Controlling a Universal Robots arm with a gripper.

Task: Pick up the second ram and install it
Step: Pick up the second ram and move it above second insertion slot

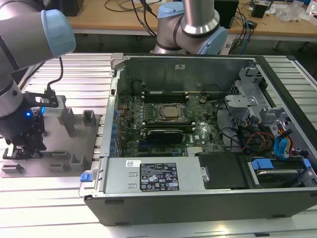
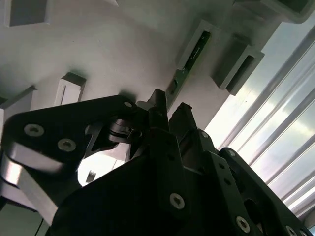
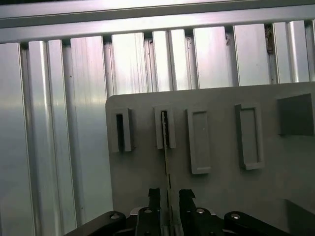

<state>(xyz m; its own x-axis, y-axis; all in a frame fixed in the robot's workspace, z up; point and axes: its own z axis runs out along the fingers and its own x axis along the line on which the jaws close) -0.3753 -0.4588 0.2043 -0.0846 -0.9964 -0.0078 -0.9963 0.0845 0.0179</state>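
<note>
The second ram (image 3: 165, 142) is a thin green stick seen edge-on, standing upright in a slotted grey block on the grey fixture plate (image 3: 221, 206). Its green edge with dark chips (image 2: 193, 51) runs down between my black fingertips. My gripper (image 3: 170, 196) straddles the stick's near end, one finger on each side with a small gap to the board, so it stands open. In the exterior view the gripper (image 1: 22, 151) hangs low over the fixture plate (image 1: 79, 144) at the exterior view's left.
Other grey blocks (image 3: 198, 140) (image 3: 249, 135) stand on the plate beside the stick. The open computer case (image 1: 198, 64) lies to the exterior view's right, with the processor socket (image 1: 171, 113) and motherboard inside. A ribbed aluminium table (image 3: 59, 123) surrounds the plate.
</note>
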